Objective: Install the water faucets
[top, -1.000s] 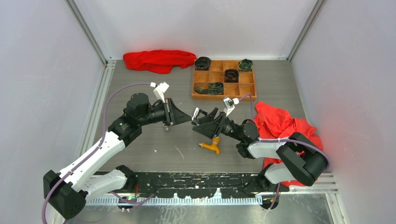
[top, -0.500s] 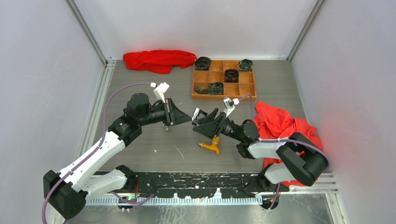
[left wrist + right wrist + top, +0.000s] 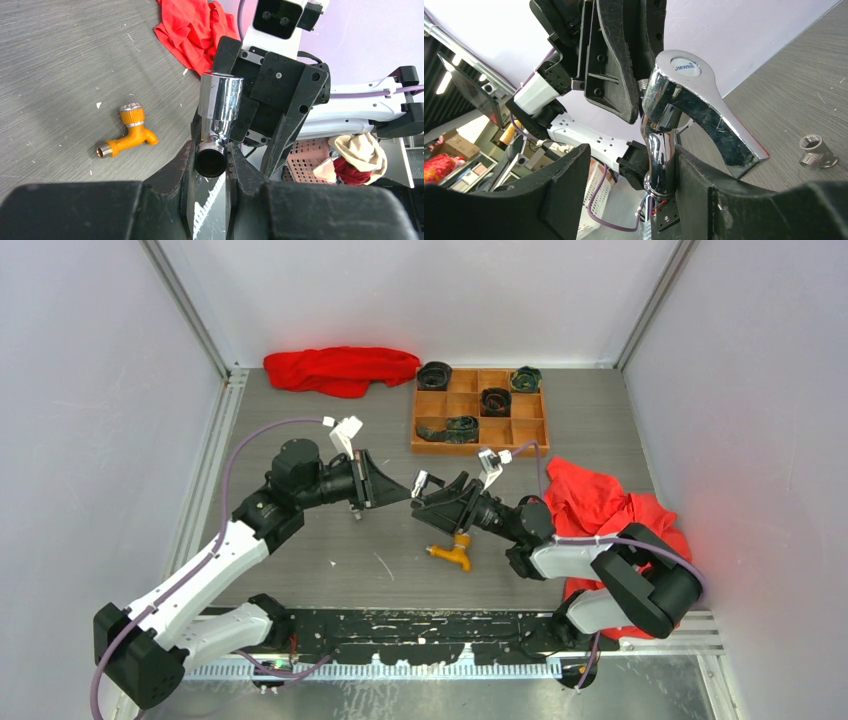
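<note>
Chrome is the trouble here. From the left wrist, the left gripper (image 3: 210, 150) pinches only the threaded end of the silver faucet (image 3: 220, 105). The faucet's body sticks out unsupported towards the right arm's black frame just behind it. With so short a bite on slick metal, I judge that any sideways push could lever the piece round or out. The orange faucet (image 3: 127, 137) lies on its side on the surface (image 3: 60, 60), well apart and untouched.

From the right wrist, the right gripper (image 3: 631, 155) stands half wide astride the silver stem. One finger (image 3: 724, 200) is against or just beside it and the other (image 3: 564, 195) is apart from it. A squeeze from this off-centre stance would likely shove the stem across before it clamps, twisting it in the left grip. The rounded stem and loose-looking lever could also slip or swing. A small metal fitting (image 3: 819, 150) lies on the surface beyond.

From above, both grippers meet nose to nose over the middle of the grey, wood-grained surface, so a misjudged move could knock them together. A dropped faucet would land near the orange one. At the far side sits a wooden tray (image 3: 480, 449) holding dark rolls. One red cloth (image 3: 340, 370) lies beside it and another (image 3: 600, 505) is by the right arm. Pale walls close in the back and both sides.
</note>
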Available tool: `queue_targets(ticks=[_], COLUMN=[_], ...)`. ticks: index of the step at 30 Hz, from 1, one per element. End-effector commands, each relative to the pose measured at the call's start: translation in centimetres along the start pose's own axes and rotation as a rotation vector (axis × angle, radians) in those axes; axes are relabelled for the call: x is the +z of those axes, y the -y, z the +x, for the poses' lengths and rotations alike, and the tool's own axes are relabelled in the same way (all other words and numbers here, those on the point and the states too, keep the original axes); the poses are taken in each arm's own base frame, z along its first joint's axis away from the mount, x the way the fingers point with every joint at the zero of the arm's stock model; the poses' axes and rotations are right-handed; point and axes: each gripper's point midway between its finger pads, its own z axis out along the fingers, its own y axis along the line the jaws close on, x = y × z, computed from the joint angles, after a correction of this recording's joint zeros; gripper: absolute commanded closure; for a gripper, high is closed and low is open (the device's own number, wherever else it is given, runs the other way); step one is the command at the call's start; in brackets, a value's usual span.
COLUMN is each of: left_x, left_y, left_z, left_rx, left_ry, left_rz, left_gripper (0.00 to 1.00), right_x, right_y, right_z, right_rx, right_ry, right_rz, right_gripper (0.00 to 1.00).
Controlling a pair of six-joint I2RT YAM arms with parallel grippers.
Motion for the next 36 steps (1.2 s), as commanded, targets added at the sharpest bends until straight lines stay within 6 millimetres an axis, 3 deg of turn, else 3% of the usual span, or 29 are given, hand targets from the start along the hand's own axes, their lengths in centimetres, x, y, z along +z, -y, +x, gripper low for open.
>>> queue_targets(ticks=[1,6,16,24,28,36], left_x=[-0.2,-0.4,-0.2,-0.1,-0.1,-0.1], left_y=[1.9,2.2,1.7,1.7,2.0,2.0], left_z=[-1.3,-1.4,-1.2,-1.2,-1.4,-1.7], left_rx=[0.030,0.041,0.034,0.035,0.043,0.056], left_ry=[0.031,0.030,0.025,0.021,0.022,0.028], left_rz=[0.068,0.069,0.060,0.056,0.065,0.062], left_gripper=[1.00,1.00,1.00,1.00,1.00,1.00], right_x=[1.0,1.2,1.6,2.0,2.3,2.6], right_y=[-4.4,-3.7,-3.1,-2.4,-3.0,-2.9], right_z=[-3.1,-3.7,-3.7,-2.6,-2.2,-1.5], right_rx=[-0.124,-0.107,-0.081,-0.045,-0.052,-0.023], right_ry=[0.106,0.144,0.143,0.084,0.039,-0.011], right_rz=[-0.176,-0.148,-0.136,-0.140,-0.175,-0.186], right_gripper=[0.36,0.39,0.57,0.84,0.99,0.99])
